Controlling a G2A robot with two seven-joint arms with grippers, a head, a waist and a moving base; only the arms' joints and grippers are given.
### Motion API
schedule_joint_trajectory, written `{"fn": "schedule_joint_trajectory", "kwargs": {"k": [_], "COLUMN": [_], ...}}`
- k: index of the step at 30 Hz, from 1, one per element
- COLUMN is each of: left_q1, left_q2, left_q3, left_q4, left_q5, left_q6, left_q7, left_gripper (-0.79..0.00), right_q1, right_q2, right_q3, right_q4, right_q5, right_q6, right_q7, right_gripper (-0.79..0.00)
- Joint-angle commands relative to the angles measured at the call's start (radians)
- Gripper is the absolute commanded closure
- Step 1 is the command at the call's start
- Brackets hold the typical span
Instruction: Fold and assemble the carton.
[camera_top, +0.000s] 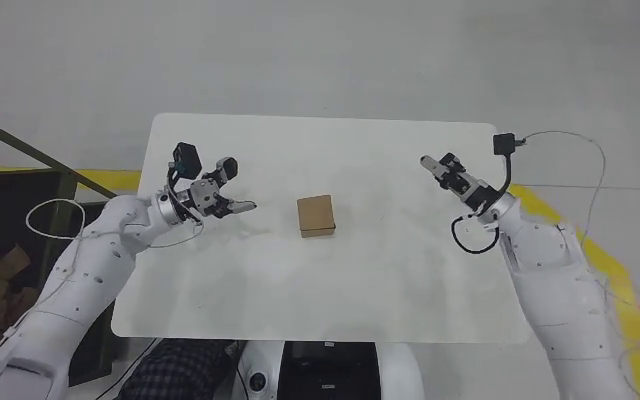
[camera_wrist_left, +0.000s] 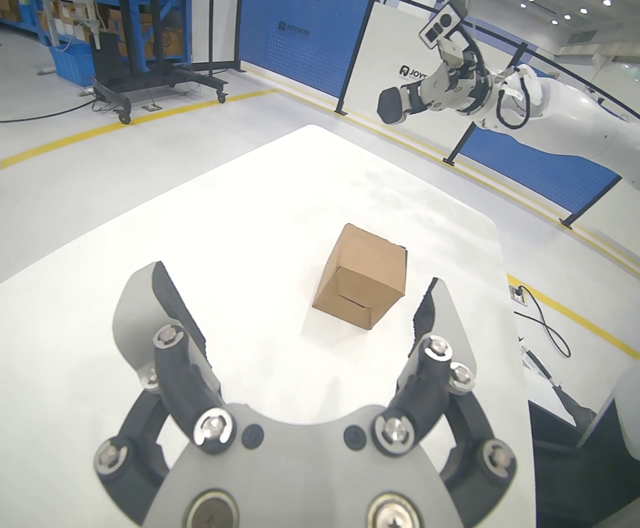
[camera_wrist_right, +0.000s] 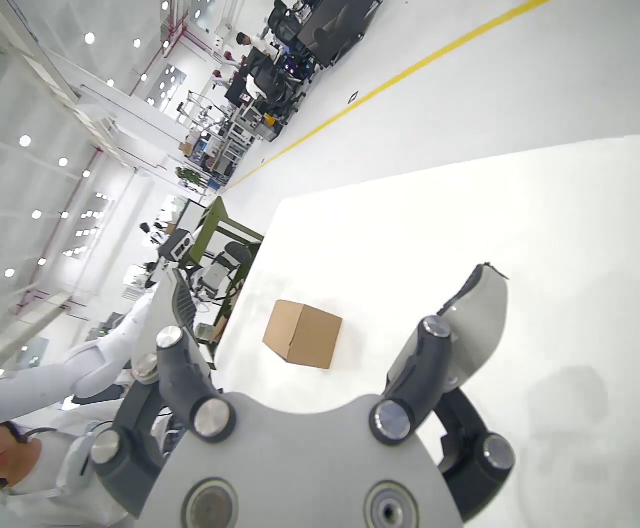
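Observation:
A small brown carton (camera_top: 316, 215) stands folded into a closed cube near the middle of the white table (camera_top: 400, 290), with nothing touching it. One side of the carton (camera_wrist_left: 362, 277) shows a tucked flap. My left gripper (camera_top: 240, 187) hovers open to the left of the carton, a short gap away. In its own wrist view the left gripper (camera_wrist_left: 295, 290) points at the carton, with nothing between its fingers. My right gripper (camera_top: 438, 162) is open and holds nothing, raised near the table's far right. The right gripper (camera_wrist_right: 327, 287) faces the carton (camera_wrist_right: 302, 332) from a distance.
A green metal frame (camera_top: 40, 165) stands off the table's left edge. A thin cable (camera_top: 570, 140) loops past the table's right side. Bare tabletop surrounds the carton on all sides.

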Motion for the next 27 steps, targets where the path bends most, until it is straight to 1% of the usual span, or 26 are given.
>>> {"fn": "schedule_joint_trajectory", "kwargs": {"k": [1,6,8,10,27], "left_q1": [-0.008,-0.028,-0.033,-0.033,-0.033], "left_q2": [0.002,0.005,0.005,0.005,0.005], "left_q3": [-0.018,-0.051,-0.060,-0.060,-0.060], "left_q4": [0.005,0.001,-0.002,-0.002,-0.002], "left_q5": [-0.050,-0.126,-0.142,-0.142,-0.142], "left_q6": [0.008,0.029,0.031,0.031,0.031], "left_q7": [-0.044,-0.127,-0.152,-0.152,-0.152], "left_gripper": [-0.785,-0.785,-0.785,-0.785,-0.784], "right_q1": [0.006,0.015,0.016,0.012,0.012], "right_q2": [0.002,0.006,0.006,0.007,0.007], "right_q3": [0.015,0.047,0.058,0.064,0.064], "right_q4": [-0.008,-0.006,-0.002,-0.001,-0.001], "right_q5": [-0.059,-0.131,-0.154,-0.184,-0.184], "right_q6": [0.008,0.055,0.057,0.055,0.055], "right_q7": [-0.030,-0.099,-0.128,-0.159,-0.159], "right_gripper": [-0.785,-0.785,-0.785,-0.785,-0.785]}}
